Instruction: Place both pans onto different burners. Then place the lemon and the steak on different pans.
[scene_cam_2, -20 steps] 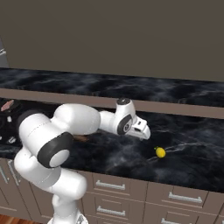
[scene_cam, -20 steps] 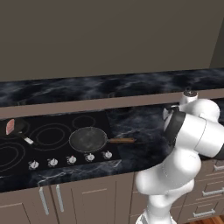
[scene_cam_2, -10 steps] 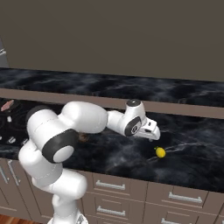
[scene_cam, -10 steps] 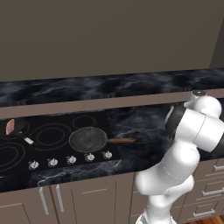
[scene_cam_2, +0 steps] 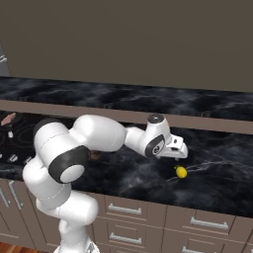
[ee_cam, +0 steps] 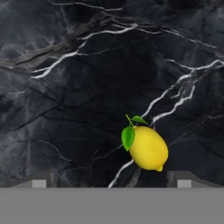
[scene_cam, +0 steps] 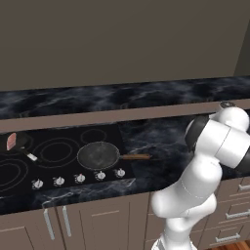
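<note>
The lemon (ee_cam: 148,148) lies on the black marble counter (ee_cam: 65,109), just ahead of my gripper (ee_cam: 109,183) and nearer its right fingertip. The two fingertips (ee_cam: 39,182) stand far apart, so the gripper is open and empty. From the right base view the gripper (scene_cam_2: 179,152) hovers just above and slightly left of the lemon (scene_cam_2: 181,172). The wide grey pan (scene_cam: 99,155) with its brown handle sits on a burner of the cooktop (scene_cam: 58,134). At the far left the small black pan (scene_cam: 20,144) holds the steak (scene_cam: 10,141).
Silver knobs (scene_cam: 78,178) line the cooktop's front edge. Cabinet drawers (scene_cam_2: 133,210) run under the counter's front edge. A raised back ledge (scene_cam_2: 207,123) and the wall stand behind the lemon. My arm (scene_cam: 215,141) reaches rightward, away from the cooktop.
The arm has swung right along the counter, bringing the gripper from left of the lemon to just above it. Pans, steak and lemon have not moved.
</note>
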Robot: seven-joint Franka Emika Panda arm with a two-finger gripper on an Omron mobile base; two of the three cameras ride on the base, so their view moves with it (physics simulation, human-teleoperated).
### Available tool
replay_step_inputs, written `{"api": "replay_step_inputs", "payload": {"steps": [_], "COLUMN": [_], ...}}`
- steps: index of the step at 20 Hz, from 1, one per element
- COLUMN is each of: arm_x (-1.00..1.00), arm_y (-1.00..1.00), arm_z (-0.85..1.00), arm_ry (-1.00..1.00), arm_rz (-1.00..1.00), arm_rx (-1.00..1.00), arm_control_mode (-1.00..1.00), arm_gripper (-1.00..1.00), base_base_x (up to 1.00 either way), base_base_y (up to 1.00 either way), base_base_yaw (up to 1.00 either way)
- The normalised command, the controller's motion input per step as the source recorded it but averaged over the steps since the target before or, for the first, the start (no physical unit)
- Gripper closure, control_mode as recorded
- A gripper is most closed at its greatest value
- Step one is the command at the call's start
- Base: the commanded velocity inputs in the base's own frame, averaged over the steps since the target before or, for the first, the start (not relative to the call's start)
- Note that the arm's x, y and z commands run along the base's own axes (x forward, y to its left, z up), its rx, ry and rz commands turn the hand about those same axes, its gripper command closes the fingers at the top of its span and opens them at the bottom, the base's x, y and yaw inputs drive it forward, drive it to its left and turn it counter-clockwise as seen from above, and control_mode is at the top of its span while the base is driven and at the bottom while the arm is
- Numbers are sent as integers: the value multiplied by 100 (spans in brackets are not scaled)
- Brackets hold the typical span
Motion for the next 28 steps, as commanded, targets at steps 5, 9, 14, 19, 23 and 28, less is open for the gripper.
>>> {"api": "replay_step_inputs", "payload": {"steps": [5,9,14,19,23,28], "arm_x": [-13,-5,0,6,3,0], "arm_y": [-28,-27,-28,-18,-7,0], "arm_z": [-17,-24,-11,0,-2,-5], "arm_ry": [0,0,0,0,0,0], "arm_rz": [11,9,7,4,5,7], "arm_rx": [-1,0,-3,-2,0,0], "arm_control_mode": [-100,-100,-100,-100,-100,-100], "arm_gripper": [-100,-100,-100,-100,-100,-100], "base_base_x": [0,0,0,0,0,0], "base_base_y": [0,0,0,0,0,0], "base_base_yaw": [0,0,0,0,0,0]}}
